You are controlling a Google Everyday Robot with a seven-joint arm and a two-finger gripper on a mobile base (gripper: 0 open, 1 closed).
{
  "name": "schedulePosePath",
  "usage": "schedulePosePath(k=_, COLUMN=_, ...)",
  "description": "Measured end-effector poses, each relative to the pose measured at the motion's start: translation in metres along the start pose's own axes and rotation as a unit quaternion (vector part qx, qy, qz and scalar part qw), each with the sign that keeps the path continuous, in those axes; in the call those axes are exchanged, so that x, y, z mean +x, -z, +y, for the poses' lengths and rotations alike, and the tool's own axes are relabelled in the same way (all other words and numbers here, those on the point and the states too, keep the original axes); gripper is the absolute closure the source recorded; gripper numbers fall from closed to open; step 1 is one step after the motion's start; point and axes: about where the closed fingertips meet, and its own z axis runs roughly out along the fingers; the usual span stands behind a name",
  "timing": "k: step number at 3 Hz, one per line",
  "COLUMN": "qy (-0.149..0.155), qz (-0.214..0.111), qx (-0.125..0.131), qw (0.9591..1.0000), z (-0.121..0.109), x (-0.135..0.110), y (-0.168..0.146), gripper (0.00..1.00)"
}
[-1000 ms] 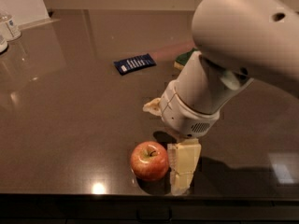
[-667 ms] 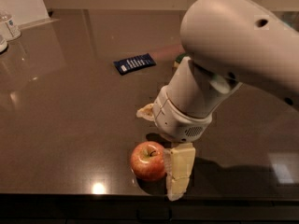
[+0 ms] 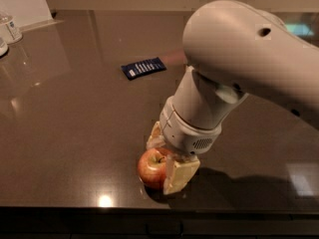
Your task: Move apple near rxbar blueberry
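The red apple (image 3: 152,167) with yellowish patches sits on the dark table near its front edge. My gripper (image 3: 168,156) is down over it. One cream finger (image 3: 180,175) presses its right front side and the other (image 3: 155,134) stands behind it, and the jaws are still closing on the apple. The apple still rests on the table. The rxbar blueberry (image 3: 143,67), a flat dark blue wrapper with white lettering, lies farther back and slightly left, well apart from the apple. My bulky white arm (image 3: 239,68) fills the right of the view.
The dark glossy table (image 3: 75,128) ends in a front edge just below the apple. Two small clear containers (image 3: 10,29) stand at the far left back corner beside a white panel (image 3: 22,4).
The gripper has shifted left and lowered over the apple. Its fingers have drawn closer together around the apple. The apple has nudged slightly left.
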Motion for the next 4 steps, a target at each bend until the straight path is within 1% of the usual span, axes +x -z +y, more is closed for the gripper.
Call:
schedulePosePath(k=1, qy=-0.008, qz=-0.004, qx=0.006, qw=0.9999, z=-0.001, x=0.000, y=0.008, gripper=0.62)
schedulePosePath(k=2, qy=-0.029, qz=-0.006, qx=0.034, qw=0.9990, z=-0.019, x=-0.006, y=0.028, gripper=0.86)
schedulePosePath(k=3, qy=-0.070, qz=-0.004, qx=0.094, qw=0.9932, z=-0.065, x=-0.008, y=0.061, gripper=1.00)
schedulePosePath(k=4, qy=-0.134, qz=0.000, qx=0.160, qw=0.9781, z=-0.126, x=-0.003, y=0.097, gripper=1.00)
